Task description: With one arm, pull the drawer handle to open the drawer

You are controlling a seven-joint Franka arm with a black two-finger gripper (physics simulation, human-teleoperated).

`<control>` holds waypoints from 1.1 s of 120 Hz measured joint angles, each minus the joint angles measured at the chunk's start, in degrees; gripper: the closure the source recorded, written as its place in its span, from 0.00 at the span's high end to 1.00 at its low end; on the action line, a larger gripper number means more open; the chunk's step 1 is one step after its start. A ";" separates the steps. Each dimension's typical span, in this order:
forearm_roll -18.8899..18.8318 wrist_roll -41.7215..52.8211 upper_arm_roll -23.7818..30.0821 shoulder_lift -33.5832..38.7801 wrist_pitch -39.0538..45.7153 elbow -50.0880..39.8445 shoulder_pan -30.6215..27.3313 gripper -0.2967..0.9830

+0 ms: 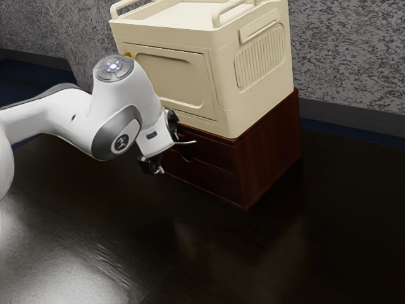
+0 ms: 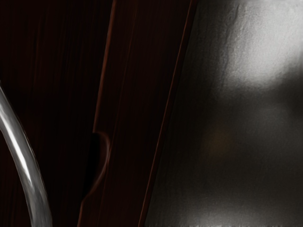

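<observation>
Exterior view: my gripper (image 1: pixel 169 152) is at the front of the dark wooden cabinet (image 1: pixel 269 145), cream box (image 1: pixel 256 104) above at 12 o'clock. Fingers spread apart, nothing clamped that I can see. Notched drawer handle (image 1: pixel 186 142) is right by them. Drawer (image 1: pixel 212 166) front looks flush, no gap, so I read it as shut.

Wrist view: my finger is the bright curved bar, close to the camera, standing off the dark front. Beyond it, a rounded notch (image 2: pixel 108 153), then floor (image 2: pixel 213 118).

Status: reach looks mostly done. Left, my call: line up, close on handle, pull, confirm drawer opens.
</observation>
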State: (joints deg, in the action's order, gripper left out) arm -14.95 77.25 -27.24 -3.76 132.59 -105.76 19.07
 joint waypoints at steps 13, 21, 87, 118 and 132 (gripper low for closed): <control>-0.04 0.01 -0.03 0.02 0.02 -0.12 0.04 0.77; -0.05 0.01 -0.03 0.11 0.03 -0.31 0.06 0.77; -0.16 -0.02 -0.14 2.16 0.04 -3.40 -0.09 0.77; -0.25 -0.05 -0.05 4.83 0.00 -5.86 -0.22 0.77; -0.25 -0.06 -0.20 6.48 -0.01 -7.41 -0.07 0.76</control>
State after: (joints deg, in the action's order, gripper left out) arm -15.20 77.20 -27.44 2.72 132.58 -113.17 19.00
